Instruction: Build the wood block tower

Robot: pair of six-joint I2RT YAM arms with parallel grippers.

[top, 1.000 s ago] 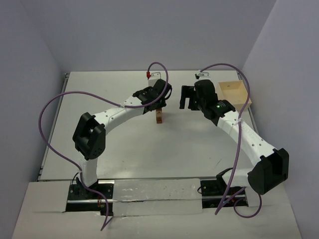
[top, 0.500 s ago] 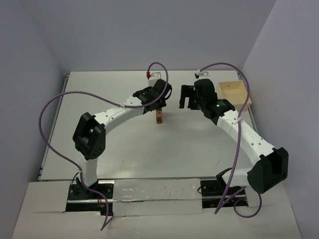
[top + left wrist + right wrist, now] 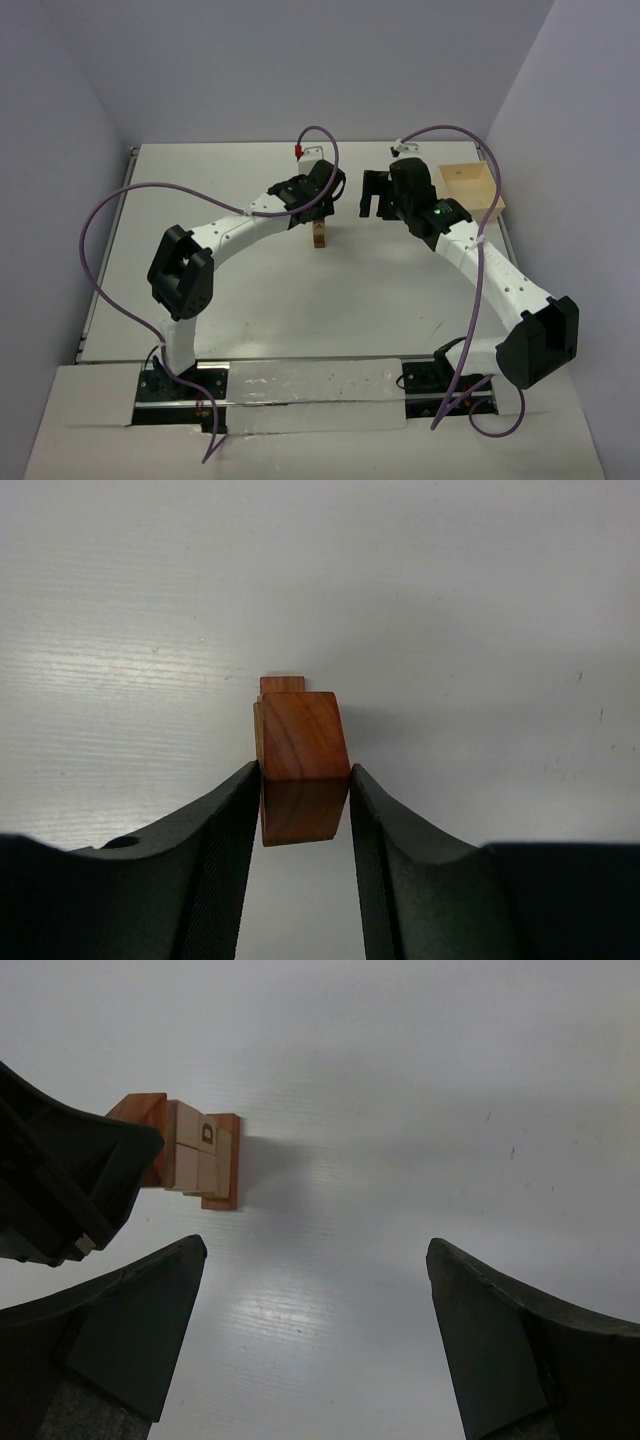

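Note:
The wood block tower (image 3: 319, 238) stands as a narrow stack in the middle of the table. In the right wrist view the tower (image 3: 192, 1152) shows pale blocks, one marked with a letter, between reddish-brown ones. My left gripper (image 3: 320, 216) is over its top. In the left wrist view a reddish-brown top block (image 3: 300, 742) sits between the fingers of the left gripper (image 3: 304, 790), both pads against its sides, with a lower block (image 3: 282, 684) peeking out behind. My right gripper (image 3: 372, 206) hangs to the tower's right, and in its own view the right gripper (image 3: 315, 1260) is open wide and empty.
A pale wooden square box (image 3: 470, 186) stands at the table's back right, just behind the right arm. Purple cables loop over both arms. The left gripper's black body (image 3: 55, 1185) fills the left edge of the right wrist view.
Nothing has visibly moved in the top view; both arms and the tower keep their places.

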